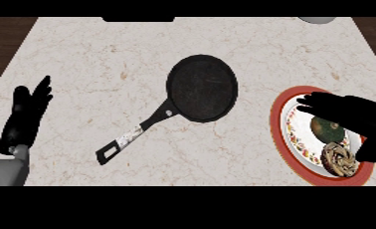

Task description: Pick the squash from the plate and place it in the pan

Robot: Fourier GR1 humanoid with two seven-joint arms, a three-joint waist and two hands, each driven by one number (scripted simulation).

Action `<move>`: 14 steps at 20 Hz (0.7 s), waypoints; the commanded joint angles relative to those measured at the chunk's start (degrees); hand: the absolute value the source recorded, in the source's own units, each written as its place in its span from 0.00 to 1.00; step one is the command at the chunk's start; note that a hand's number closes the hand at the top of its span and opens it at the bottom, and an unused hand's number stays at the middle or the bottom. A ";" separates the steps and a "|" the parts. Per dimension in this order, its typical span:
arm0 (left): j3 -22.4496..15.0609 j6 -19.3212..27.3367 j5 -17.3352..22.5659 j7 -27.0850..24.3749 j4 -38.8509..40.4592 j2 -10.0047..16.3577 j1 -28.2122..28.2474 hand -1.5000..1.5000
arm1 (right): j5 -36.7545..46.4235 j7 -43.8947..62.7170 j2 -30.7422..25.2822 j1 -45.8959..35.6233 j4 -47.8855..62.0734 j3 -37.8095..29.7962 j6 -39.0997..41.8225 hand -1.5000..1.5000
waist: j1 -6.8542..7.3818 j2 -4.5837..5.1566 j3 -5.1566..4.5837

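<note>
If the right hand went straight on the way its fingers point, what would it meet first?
Probably the pan: the right hand points left over the plate rim, with only counter between. Its height is unclear.

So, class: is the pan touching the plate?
Apart. The head view shows a strip of bare counter between the pan and the plate.

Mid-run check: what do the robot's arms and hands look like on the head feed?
Both hands are plain black with slim fingers: the left hand at the view's left, the right hand at its right. A smooth light grey forearm shows only below the left hand. No cables, markings or sleeves are visible.
</note>
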 commanded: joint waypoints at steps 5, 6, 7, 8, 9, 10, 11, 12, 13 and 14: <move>3.59 -3.28 -1.70 -2.72 3.57 -1.37 -0.48 0.50 | 6.86 -3.97 2.52 -1.90 8.83 -1.79 -4.45 0.00 | 0.05 0.06 0.00; 1.56 0.09 -3.97 1.91 -2.51 -2.94 0.05 0.50 | 7.90 0.29 4.07 -1.34 6.15 -1.26 -2.59 0.00 | 0.06 -0.01 0.01; 2.79 -3.03 -2.05 2.90 -4.96 -1.62 1.22 0.50 | 8.21 0.59 5.54 -2.60 5.55 -0.61 -0.80 0.00 | 0.17 -0.03 0.01; 3.83 -2.89 -2.24 2.38 -2.37 -1.76 0.31 0.50 | 9.15 -0.84 5.86 -1.23 4.67 -0.26 -3.91 1.00 | 0.04 -0.02 0.01; 1.57 -0.57 -4.54 1.50 -3.19 -3.95 1.97 0.50 | 8.98 -2.00 5.90 -0.48 3.56 0.00 -5.10 1.00 | 0.01 -0.03 0.01; 0.93 0.21 -4.32 3.83 -6.50 -4.39 2.36 0.50 | 9.71 -4.09 5.92 -1.25 7.00 -0.44 -10.53 1.00 | 0.27 -0.01 0.04; 2.90 -2.27 -3.16 -0.96 1.54 -3.55 -0.80 0.50 | 9.39 -3.43 6.80 -3.03 6.30 -1.20 -11.10 1.00 | -0.04 0.10 0.00; 5.27 -4.10 -1.84 -0.64 1.86 -1.26 -1.20 0.50 | 10.11 -4.25 6.20 -1.73 6.62 -1.71 -13.27 1.00 | -0.07 0.06 0.01; 2.31 -0.97 -4.56 1.05 -0.77 -4.64 -1.21 0.50 | 9.69 -7.06 5.16 -4.54 11.04 -3.60 -13.95 1.00 | 0.13 0.08 0.03; 4.59 -4.56 -2.79 0.01 1.90 -2.22 -2.02 0.50 | 10.74 -7.89 5.85 -5.12 13.00 -3.44 -15.67 1.00 | 0.14 0.11 0.02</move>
